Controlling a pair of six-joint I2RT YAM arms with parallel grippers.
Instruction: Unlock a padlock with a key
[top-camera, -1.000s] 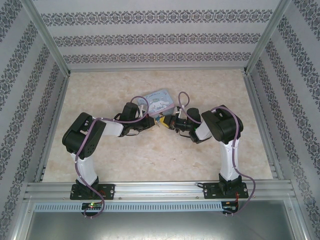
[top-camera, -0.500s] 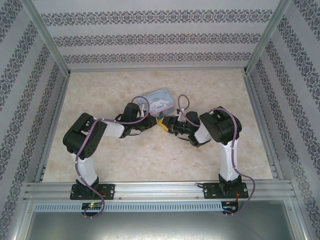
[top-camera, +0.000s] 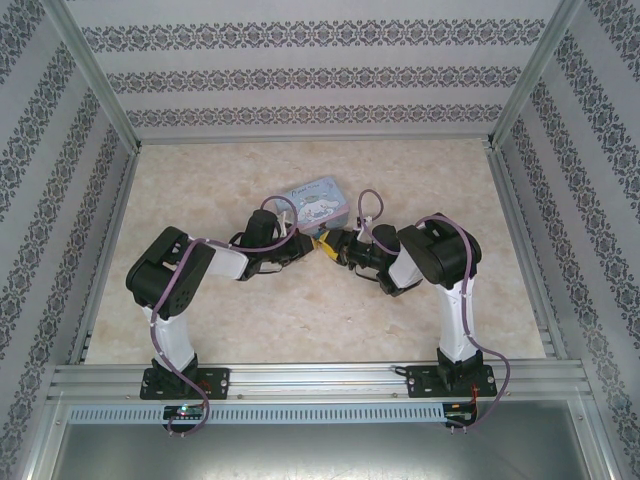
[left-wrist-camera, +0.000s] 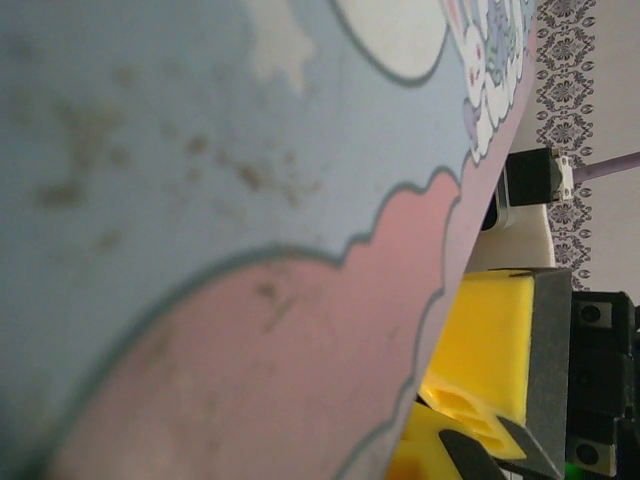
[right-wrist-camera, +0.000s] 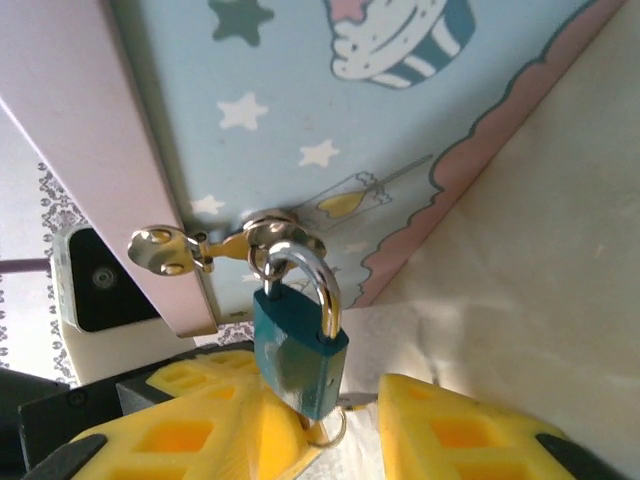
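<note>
Starting closest in on the right wrist view: your right hand (right-wrist-camera: 345, 415) has its yellow fingers (right-wrist-camera: 470, 435) apart, and the padlock (right-wrist-camera: 298, 355) sits right in that gap, hugging one finger with daylight on the other side, so nothing's clamped. Its keyhole end is the end nearest the hand, and the long axis runs straight out away from the fingertips, a bit tilted, up to the shackle (right-wrist-camera: 305, 270). A small metal ring (right-wrist-camera: 328, 432) pokes out just under the padlock's bottom, down between the fingers. My guess is that it belongs to the key, but I can't actually make out the key itself. Past the fingertips, the shackle is closed and looped through the hasp (right-wrist-camera: 165, 250) on the tin box (right-wrist-camera: 400, 130), so the padlock isn't undone yet. Off to one side of the hand there's bare worktop (right-wrist-camera: 560, 250). Your left hand (top-camera: 302, 244) is together and parked right by the padlock's keyhole end. I can't tell whether it's pinching something or just closed. So the right hand is the one on the padlock, and I'd say anything you do next has to come in along that axis from the near end.
</note>
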